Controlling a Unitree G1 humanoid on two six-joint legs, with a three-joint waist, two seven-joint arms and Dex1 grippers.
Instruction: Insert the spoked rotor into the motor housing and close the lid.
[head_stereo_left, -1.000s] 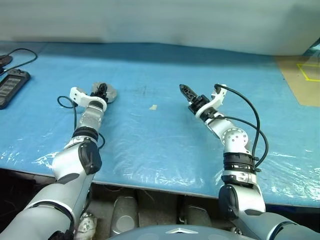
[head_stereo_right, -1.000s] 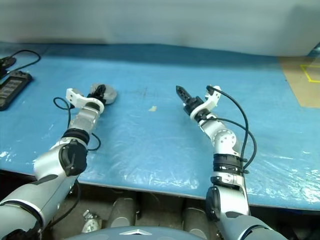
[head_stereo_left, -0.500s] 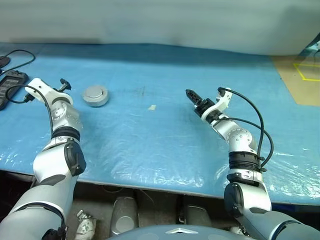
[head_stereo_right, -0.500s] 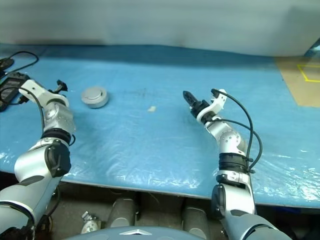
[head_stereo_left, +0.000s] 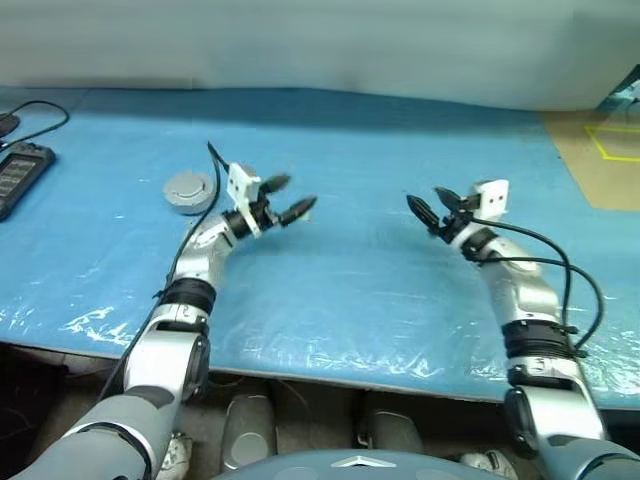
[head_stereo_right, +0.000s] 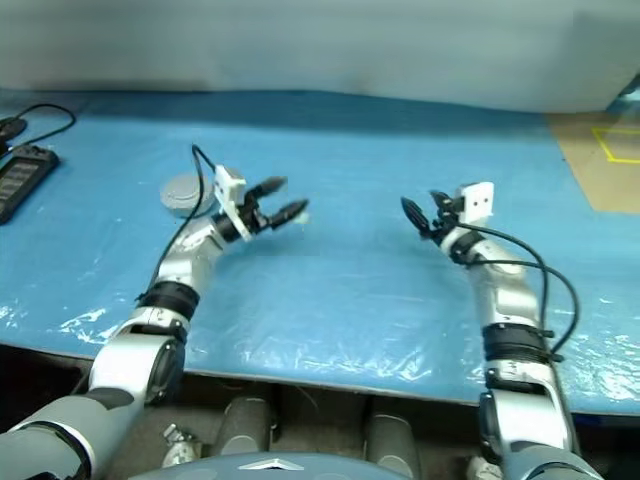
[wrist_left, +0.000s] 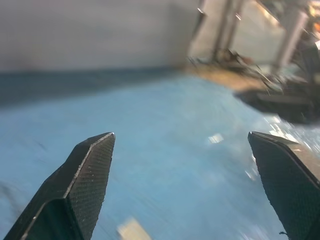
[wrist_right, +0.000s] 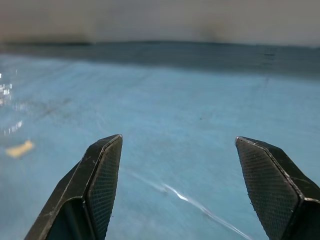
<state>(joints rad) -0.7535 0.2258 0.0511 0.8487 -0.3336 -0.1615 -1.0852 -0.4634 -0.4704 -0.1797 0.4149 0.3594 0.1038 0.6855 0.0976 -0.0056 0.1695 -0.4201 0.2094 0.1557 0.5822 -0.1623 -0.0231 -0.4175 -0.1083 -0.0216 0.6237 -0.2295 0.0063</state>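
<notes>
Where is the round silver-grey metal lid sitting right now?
In the left eye view, the round silver-grey metal lid lies flat on the blue table, on the robot's left, just to the left of the open left gripper.

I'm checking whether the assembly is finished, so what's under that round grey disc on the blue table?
The lid lies flat on the blue table cover, smooth grey face up, apart from both grippers. Whatever sits beneath it is covered, so neither housing nor rotor can be confirmed from here.

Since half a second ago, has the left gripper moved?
Yes. The left gripper swung from the left of the lid across to its right, toward mid-table, and hangs open and empty.
</notes>
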